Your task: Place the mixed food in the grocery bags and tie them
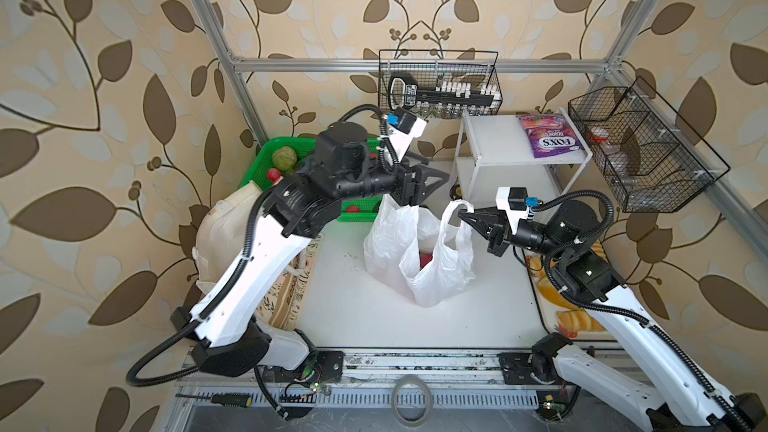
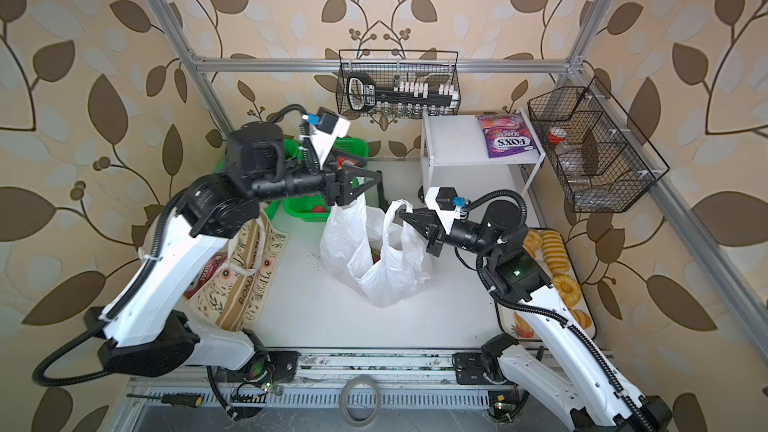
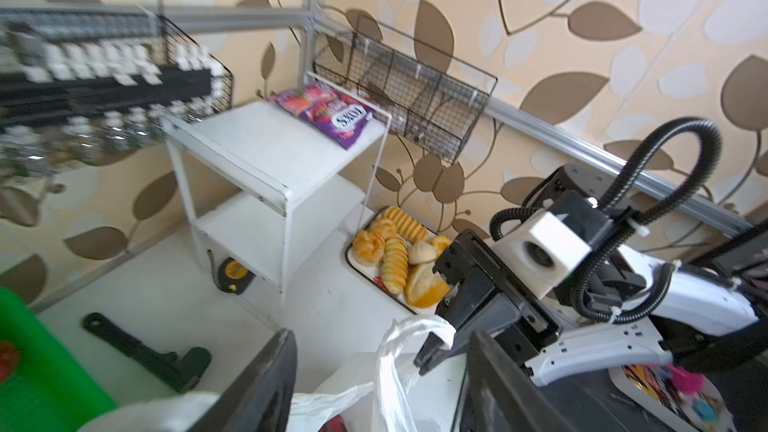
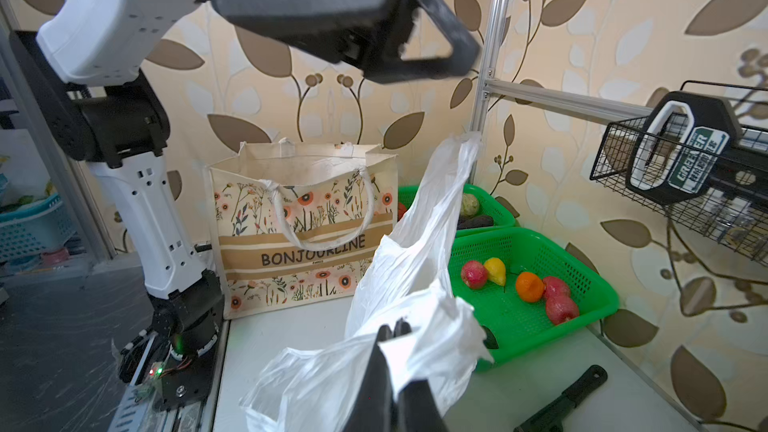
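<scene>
Left gripper (image 3: 381,334): jaws wide apart with nothing between them. It sits at the centre of both top views, just above the white bag (image 1: 415,272). I cannot tell whether it touches the film.
Right gripper (image 1: 462,214): pinched tight on the bag's right handle (image 4: 432,313), holding that loop up.
Left handle (image 4: 461,160): stands up just under the left gripper and appears unheld.
White bag: centre of the table, with its mouth partly open and something red (image 1: 426,260) inside.
Fruit (image 4: 519,284): five pieces in a green basket (image 4: 582,313), left of centre in the top views, outside the bag.
Pouch (image 1: 550,137): flat on the white shelf (image 1: 490,139), upper right in the top views.
Tote (image 4: 307,226): upright at the left edge, partly behind the left arm.
Risk, slip: the thin film could slide out of the right pinch, and the bag would slump.
Risk, mouth: with only one loop held, the opening could fold shut or the bag could tip and spill.
Risk, snag: the open left jaws could catch or tear the film as they close.
Risk, contact: the two grippers are near each other over the bag and could collide.
Writing, pouch: "FOX'S BERRIES", upside down in the top views.
Writing, tote: "BONJOURLINE PARIS".
Writing, black tool (image 4: 685,151) in the wire rack (image 4: 615,160): "GREENER".
</scene>
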Controlling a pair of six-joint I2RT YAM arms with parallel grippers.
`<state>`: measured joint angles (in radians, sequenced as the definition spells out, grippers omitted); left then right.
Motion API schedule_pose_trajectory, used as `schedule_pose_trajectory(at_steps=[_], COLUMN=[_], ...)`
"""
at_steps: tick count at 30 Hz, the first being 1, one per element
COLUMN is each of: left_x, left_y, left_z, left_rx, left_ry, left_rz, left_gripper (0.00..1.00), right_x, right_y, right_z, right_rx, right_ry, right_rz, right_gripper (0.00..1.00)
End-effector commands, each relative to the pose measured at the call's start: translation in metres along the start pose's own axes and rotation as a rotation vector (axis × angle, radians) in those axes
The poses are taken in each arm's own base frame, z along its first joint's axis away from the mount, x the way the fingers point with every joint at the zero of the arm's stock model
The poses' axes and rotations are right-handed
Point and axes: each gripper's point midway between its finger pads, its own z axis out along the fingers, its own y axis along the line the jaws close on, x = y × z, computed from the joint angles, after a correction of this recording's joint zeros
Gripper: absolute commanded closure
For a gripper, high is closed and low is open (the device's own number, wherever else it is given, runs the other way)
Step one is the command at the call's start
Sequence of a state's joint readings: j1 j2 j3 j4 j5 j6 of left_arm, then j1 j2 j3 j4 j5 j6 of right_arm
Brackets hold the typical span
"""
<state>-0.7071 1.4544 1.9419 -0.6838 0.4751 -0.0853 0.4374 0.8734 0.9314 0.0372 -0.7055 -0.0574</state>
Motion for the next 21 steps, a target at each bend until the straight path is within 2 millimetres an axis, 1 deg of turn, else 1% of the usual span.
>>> schedule_pose_trajectory(at_steps=[1,4,6,8,12,17,19,21], left_x=[0.017,0.029,0.038,0.045,0.052,0.051,0.055,0.061], left_y=[-0.027,-0.024,-0.021,-0.022,-0.026,-0.031,-0.034,-0.033], left_z=[0.010,0.021,0.026,0.028,0.026,0.017,0.014,0.013], left_rx=[0.193,0.221,0.223,0.247,0.271,0.281,0.297,0.297], left_ry=[0.094,0.143,0.178,0.204,0.226,0.193,0.191,0.211], left_rz=[0.041,0.042,0.047,0.055,0.069,0.113,0.134,0.145], left_gripper=[0.33,0.32,0.32,0.32,0.30,0.25,0.23,0.23], right_x=[-0.008,-0.005,-0.003,-0.002,0.001,0.003,0.004,0.003], right_y=[0.012,0.013,0.013,0.012,0.008,0.003,0.003,0.003], right_z=[-0.005,-0.005,-0.005,-0.005,-0.004,-0.004,-0.004,-0.003], right_rx=[-0.048,-0.058,-0.057,-0.053,-0.027,-0.003,-0.003,-0.006], right_ry=[-0.004,0.006,0.013,0.018,0.028,0.035,0.037,0.033], right_rz=[-0.087,-0.096,-0.096,-0.101,-0.107,-0.115,-0.118,-0.121], right_gripper=[1.00,1.00,1.00,1.00,1.00,1.00,1.00,1.00])
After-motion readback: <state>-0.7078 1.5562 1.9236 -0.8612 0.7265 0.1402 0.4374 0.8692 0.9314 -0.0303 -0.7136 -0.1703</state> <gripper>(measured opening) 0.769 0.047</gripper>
